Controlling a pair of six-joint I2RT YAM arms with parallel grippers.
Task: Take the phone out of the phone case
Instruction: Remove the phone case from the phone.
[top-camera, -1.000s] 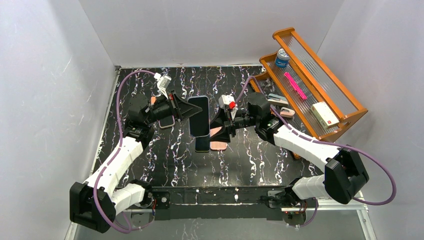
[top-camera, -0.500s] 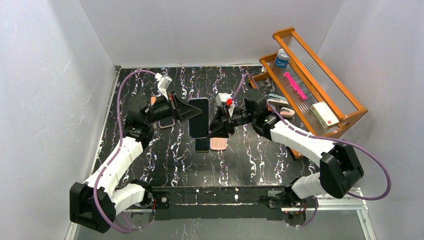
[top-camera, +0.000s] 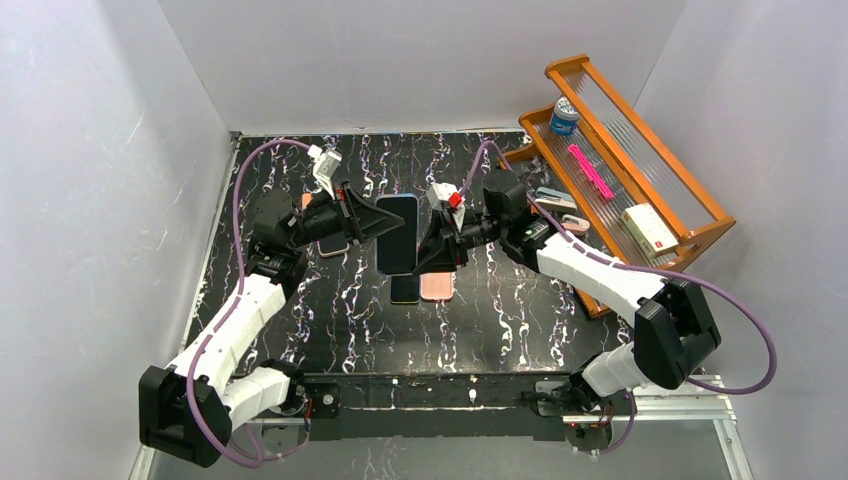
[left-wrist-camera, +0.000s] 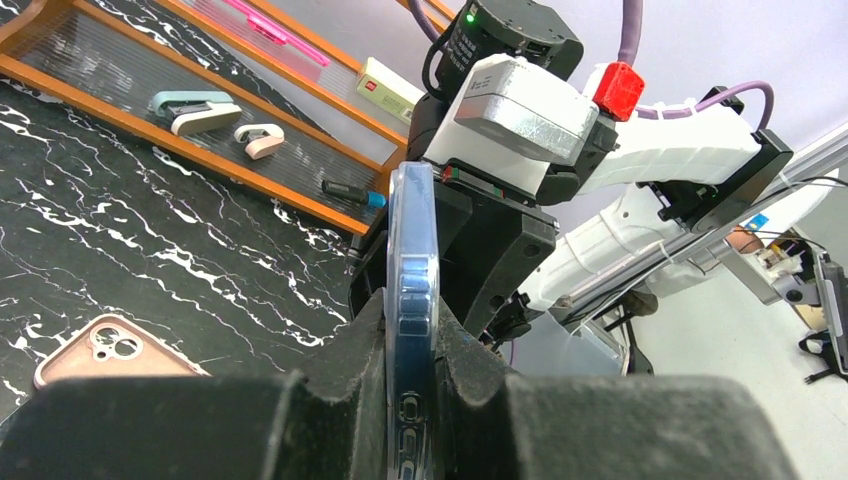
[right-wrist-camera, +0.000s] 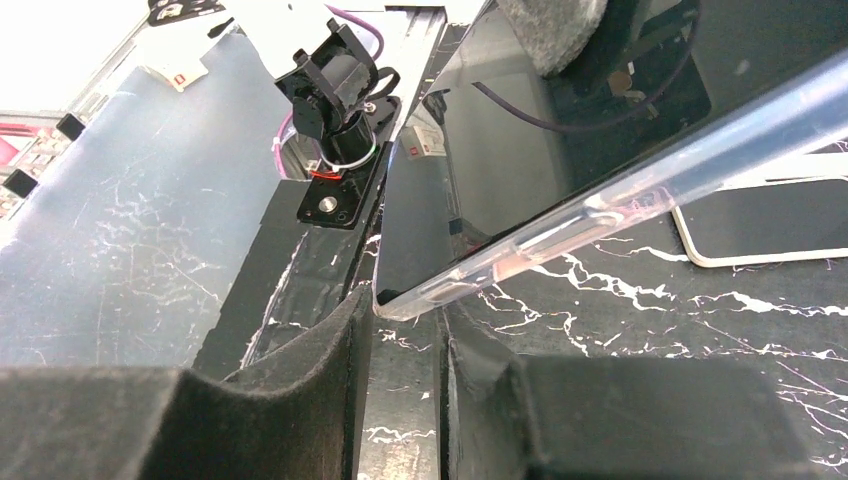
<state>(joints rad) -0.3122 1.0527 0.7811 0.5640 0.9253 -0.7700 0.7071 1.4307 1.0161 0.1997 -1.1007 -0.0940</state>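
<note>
The left gripper pinches one long edge of the phone in its clear case, while the right gripper straddles the opposite edge, and I cannot tell whether it is clamped.

no legible text; box label too small to read

I count two pincers: the left pincer and the right pincer. There is one phone in one clear case. On the counter I see one cream-edged phone, one pink case and one more pinkish item, half hidden. One wooden rack holds one blue-lidded jar, one pink pen and one box.
</note>
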